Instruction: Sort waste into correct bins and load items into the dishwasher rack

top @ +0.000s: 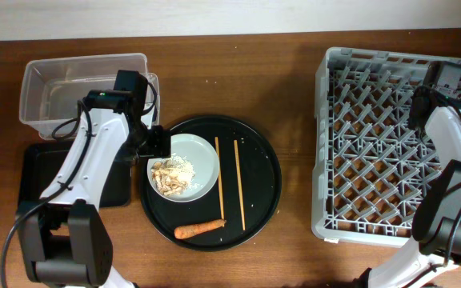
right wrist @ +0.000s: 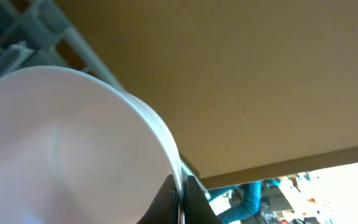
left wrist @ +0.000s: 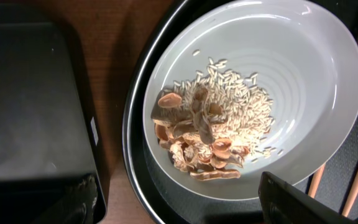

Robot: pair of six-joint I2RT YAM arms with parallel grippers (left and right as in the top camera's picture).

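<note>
Plate [top: 202,156] sits on the round tray [top: 262,184], scraps [left wrist: 197,143] heaped inside. It looks stiff, slick and breakable, best pinched at its left rim and kept level. Left claw [top: 157,146] hovers there; it is open wide. Right claw [right wrist: 180,198] pinches the bowl [right wrist: 61,155] by its rim at the rack [top: 374,144].

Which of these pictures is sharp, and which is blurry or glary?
Right wrist view: the white bowl sits too close, soft and washed out, with glare lower right. Left wrist view: food scraps on the plate are sharp. Overhead view: evenly lit, faint shadows.

White arms [top: 85,156], black joints, cables
</note>
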